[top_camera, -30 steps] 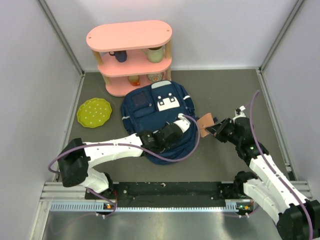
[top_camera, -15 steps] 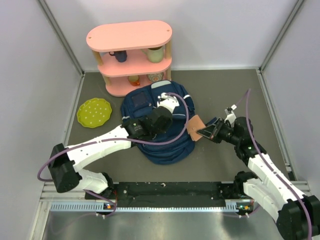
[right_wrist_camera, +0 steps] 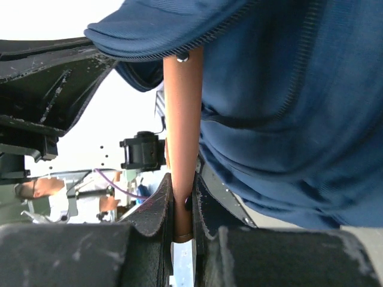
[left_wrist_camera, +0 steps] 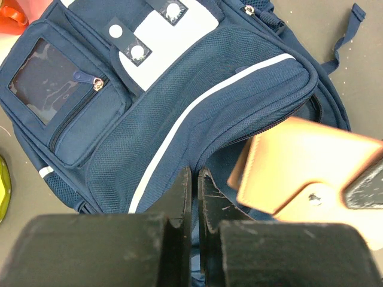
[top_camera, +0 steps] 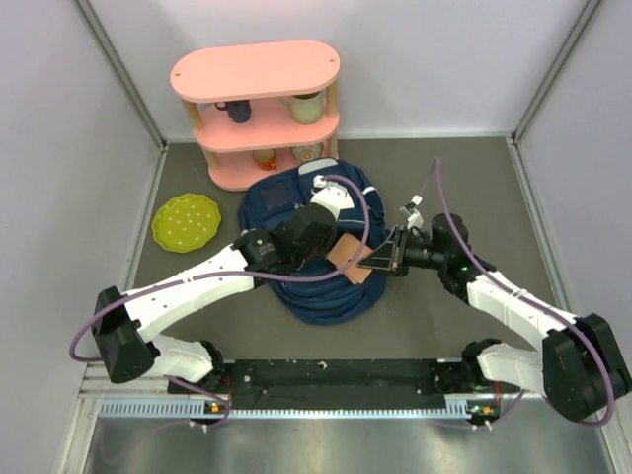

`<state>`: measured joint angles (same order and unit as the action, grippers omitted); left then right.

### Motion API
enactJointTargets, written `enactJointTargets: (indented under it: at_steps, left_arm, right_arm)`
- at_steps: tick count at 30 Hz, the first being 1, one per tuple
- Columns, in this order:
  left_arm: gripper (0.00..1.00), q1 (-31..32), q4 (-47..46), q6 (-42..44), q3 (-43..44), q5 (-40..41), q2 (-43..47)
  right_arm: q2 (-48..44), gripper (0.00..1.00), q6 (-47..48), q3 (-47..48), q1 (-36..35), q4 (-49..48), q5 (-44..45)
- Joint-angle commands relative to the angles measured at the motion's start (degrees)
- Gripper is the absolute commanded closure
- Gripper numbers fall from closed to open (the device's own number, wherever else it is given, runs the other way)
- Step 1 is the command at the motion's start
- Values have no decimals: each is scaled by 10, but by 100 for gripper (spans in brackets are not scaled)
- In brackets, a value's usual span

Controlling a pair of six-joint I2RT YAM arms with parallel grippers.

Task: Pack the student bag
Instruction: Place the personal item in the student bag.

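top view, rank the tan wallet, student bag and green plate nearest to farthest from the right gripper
1. tan wallet: clamped in the right gripper itself, over the bag.
2. student bag: just to the left, lying under the wallet.
3. green plate: far left, near the side wall.

From above, the left arm (top_camera: 207, 281) covers the middle of the student bag (top_camera: 331, 296) and hides its own jaws. The left wrist view blurs the tan wallet (left_wrist_camera: 299, 161) and cuts it off at the right edge. The right wrist view shows that wallet only edge-on, its lower end buried between the jaws. Items on the pink shelf (top_camera: 257, 69) are too small to identify.
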<state>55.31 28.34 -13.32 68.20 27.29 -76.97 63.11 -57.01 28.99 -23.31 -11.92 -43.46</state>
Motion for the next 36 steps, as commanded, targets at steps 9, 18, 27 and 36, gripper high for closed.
enactJointTargets:
  at_steps: [9, 18, 27, 36]
  left_arm:
    - [100, -3, -47, -14, 45, -11, 23]
    - [100, -3, -43, -40, 58, -14, 16]
    - [100, -3, -41, -57, 66, -43, 11]
    - [100, -3, -42, -58, 65, -56, 14]
  right_arm:
    - [144, 100, -11, 129, -85, -34, 65]
    - [54, 100, -168, 2, -158, -130, 392]
    - [130, 95, -227, 40, -219, -169, 517]
    - [221, 73, -197, 84, -229, -229, 465]
